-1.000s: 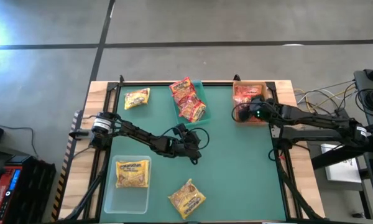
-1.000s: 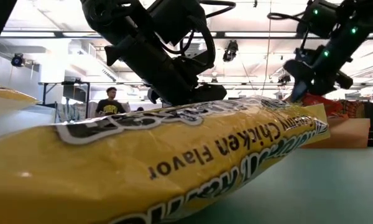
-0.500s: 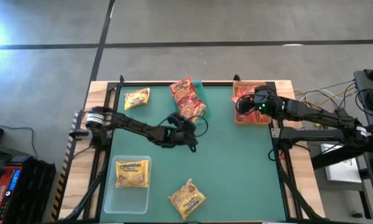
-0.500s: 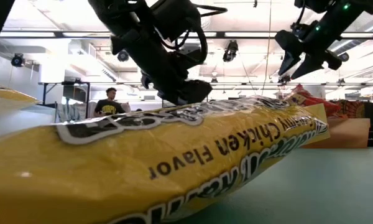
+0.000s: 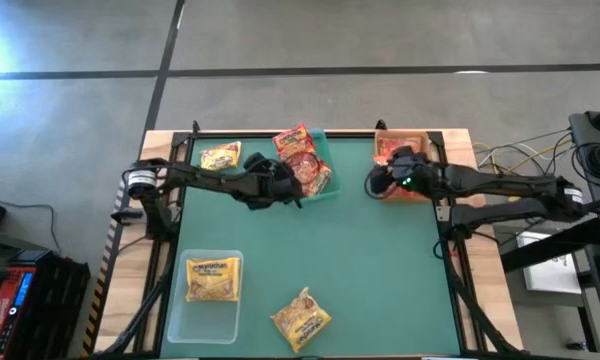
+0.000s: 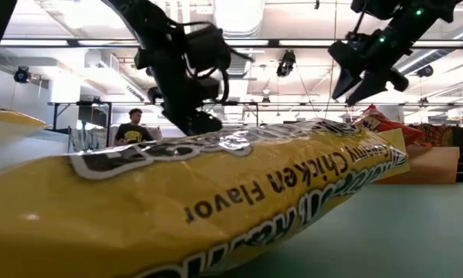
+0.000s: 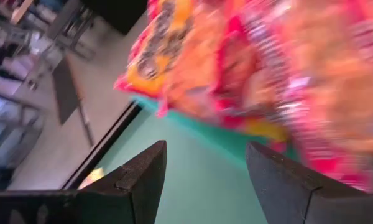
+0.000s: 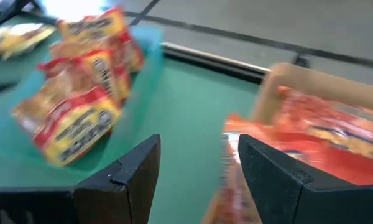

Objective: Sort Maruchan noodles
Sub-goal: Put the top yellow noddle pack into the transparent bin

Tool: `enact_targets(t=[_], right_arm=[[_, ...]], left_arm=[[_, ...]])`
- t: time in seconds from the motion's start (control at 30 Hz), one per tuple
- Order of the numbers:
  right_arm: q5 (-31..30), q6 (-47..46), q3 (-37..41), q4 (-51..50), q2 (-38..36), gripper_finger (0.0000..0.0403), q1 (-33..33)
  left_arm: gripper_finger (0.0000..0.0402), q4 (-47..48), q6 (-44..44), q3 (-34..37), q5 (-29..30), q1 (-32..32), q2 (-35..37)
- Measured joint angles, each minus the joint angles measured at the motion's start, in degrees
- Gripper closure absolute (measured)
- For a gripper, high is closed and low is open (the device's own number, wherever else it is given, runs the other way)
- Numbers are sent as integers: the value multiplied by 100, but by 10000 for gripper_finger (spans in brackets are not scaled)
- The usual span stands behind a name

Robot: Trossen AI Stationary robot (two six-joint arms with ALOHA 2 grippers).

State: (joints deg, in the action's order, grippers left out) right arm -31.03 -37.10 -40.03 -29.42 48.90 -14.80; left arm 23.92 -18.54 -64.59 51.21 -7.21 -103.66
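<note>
The left end effector (image 5: 292,190), its jaws apart and empty, hovers beside the crinkly red noodle packets (image 5: 302,160) heaped in the rectangular teal bin (image 5: 330,165) at the counter's far edge. The pile lies straight ahead of it, long axis running across its jaws. The right end effector (image 5: 373,183), also agape and empty, hangs by the tan bin (image 5: 422,139) and is farther from that pile.

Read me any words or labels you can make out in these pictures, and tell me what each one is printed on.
"Chicken Flavor": upside down on the yellow noodle packet lying closest in the low view.
Larger lettering along that packet's upper edge: too cut off to read.
Labels on the red packets, the orange-red packets and the other yellow packets: too small or blurred to read.
</note>
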Motion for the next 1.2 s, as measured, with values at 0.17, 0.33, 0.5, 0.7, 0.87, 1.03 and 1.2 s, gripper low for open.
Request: enact_targets(t=[0.17,0.33,0.5,0.7,0.87,1.03,1.2], right_arm=[[-1,201,2,566,422,197,504],[-2,306,2,811,766,197,861],[-6,155,4,802,1093,197,1095],[-47,119,4,968,1463,197,1197],[-22,279,7,1356,1691,197,1195],[-4,314,7,1509,1779,197,1197],[-4,175,11,1506,1797,197,1221]], left_arm=[[198,702,-62,2,-5,-427,111],[198,1466,-14,17,-10,-652,374],[198,2078,305,404,-17,-782,891],[198,2001,197,1337,-642,-1394,1789],[198,1861,-40,1753,-986,-1867,2057],[198,1698,183,1876,-997,-2040,1932],[198,1317,405,1957,-1144,-2174,1755]])
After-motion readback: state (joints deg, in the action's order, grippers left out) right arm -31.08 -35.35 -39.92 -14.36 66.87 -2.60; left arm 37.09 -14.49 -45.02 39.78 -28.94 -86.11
